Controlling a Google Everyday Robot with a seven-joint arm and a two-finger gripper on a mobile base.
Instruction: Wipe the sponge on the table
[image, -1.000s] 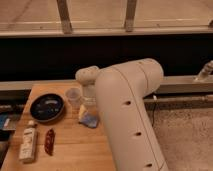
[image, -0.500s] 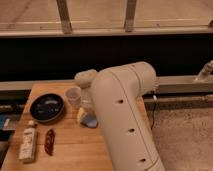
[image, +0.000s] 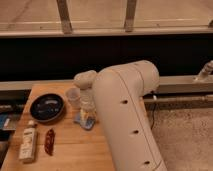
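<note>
The blue-grey sponge (image: 84, 122) lies on the light wooden table (image: 75, 150), near its middle. My gripper (image: 87, 109) points down right over the sponge and covers its top part. It seems to be touching the sponge. The large white arm (image: 127, 115) reaches in from the lower right and hides the table's right side.
A clear cup (image: 73, 96) stands just left of the gripper, close to it. A dark round plate (image: 47, 107) sits further left. A white bottle (image: 28, 144) and a red object (image: 49, 141) lie at the front left. The table's far edge meets a ledge below a dark wall.
The arm's big upper link has swung a little to the left. The gripper and the sponge under it have shifted slightly left on the table.
</note>
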